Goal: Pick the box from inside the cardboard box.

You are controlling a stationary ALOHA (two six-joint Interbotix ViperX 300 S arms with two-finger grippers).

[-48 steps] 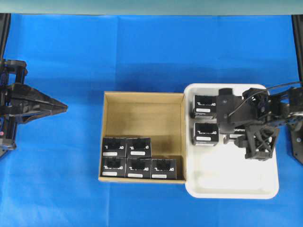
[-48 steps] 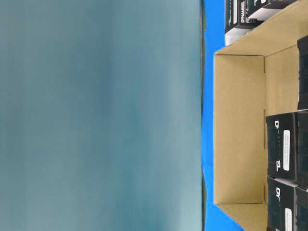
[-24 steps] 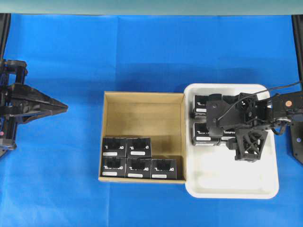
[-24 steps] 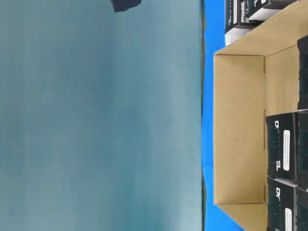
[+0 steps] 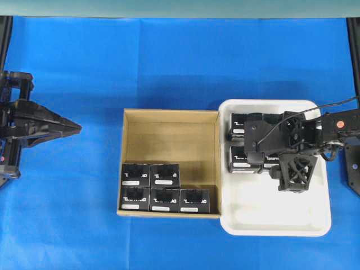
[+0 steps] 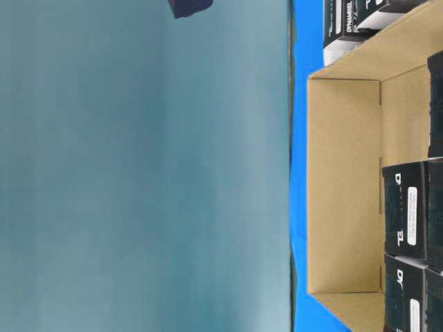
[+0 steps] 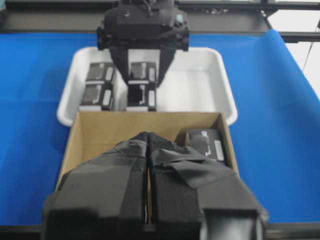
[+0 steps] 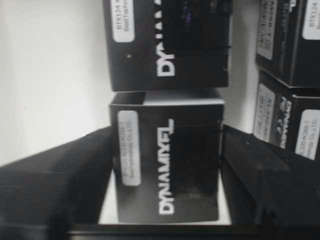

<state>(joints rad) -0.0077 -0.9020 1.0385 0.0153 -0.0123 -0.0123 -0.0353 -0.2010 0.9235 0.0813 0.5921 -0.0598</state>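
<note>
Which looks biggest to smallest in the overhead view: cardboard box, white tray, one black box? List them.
1. White tray, slightly larger in outline.
2. Cardboard box, close behind; the two are near enough that the ranking is loose.
3. One black box, far smaller.

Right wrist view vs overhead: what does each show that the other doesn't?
Only the right wrist view: the DYNAMIXEL lettering and label strip on the box between the right gripper fingers, with a visible gap on each side.

Only the overhead: the cardboard box with five black boxes along its near side, the left gripper parked over the blue cloth, and the white tray outline.

Both: black boxes sitting in the tray under the right gripper.
</note>
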